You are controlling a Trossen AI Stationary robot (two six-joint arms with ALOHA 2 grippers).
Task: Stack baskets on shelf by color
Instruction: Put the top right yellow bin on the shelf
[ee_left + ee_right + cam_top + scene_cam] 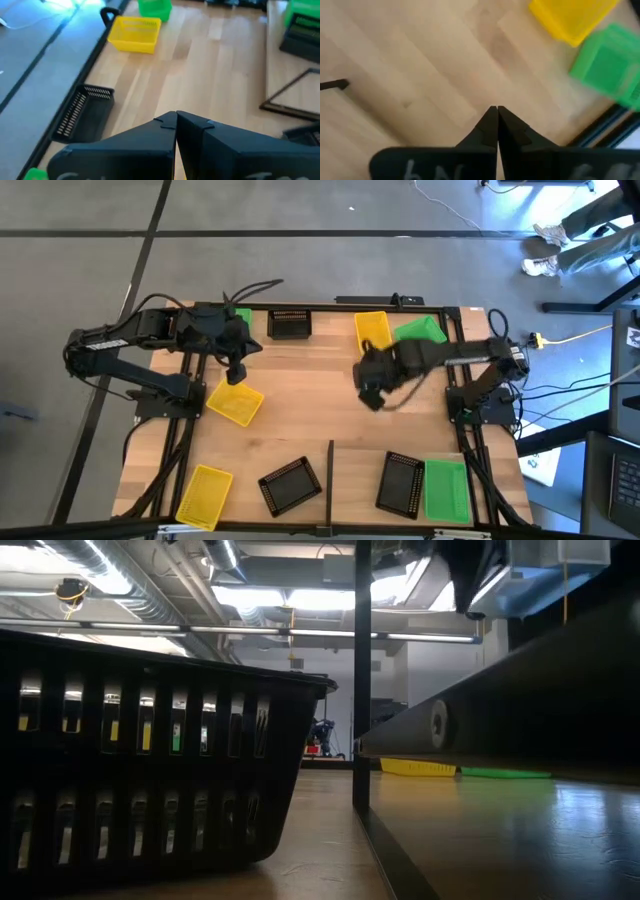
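- Black basket [150, 755], low view: lattice wall fills the near left of that picture, standing on the planked tabletop [300, 405]; which of the black baskets it is cannot be told.
- Yellow basket at the front left corner [205, 496]: lies alone, well apart from both arms.
- Left gripper [238, 370]: fingers pressed together, holding nothing, hanging over the left side of the table.
- Tilted yellow basket [236, 402]: just beside and in front of the left gripper, long axis slanting across the planks. Judged the nearest pick for the left arm.
- Black basket at the back edge [290, 324]: near the left arm, long axis along the table's back edge.
- Black basket front centre [291, 484]: skewed, just left of the thin black bar [331, 470].
- Right gripper [372, 395]: fingers shut tight, empty, over bare planks right of centre.
- Yellow basket at the back right [373, 331]: behind the right gripper, long axis running front to back.
- Green basket [420, 332]: touching or overlapping that yellow basket's right side; which cannot be told.
- Shelf [355, 490]: pale panel at the front right, in front of the right gripper, so the right arm is the nearer one.
- Black basket [400, 481] and green basket [446, 489]: side by side on the shelf, long axes front to back, not stacked.
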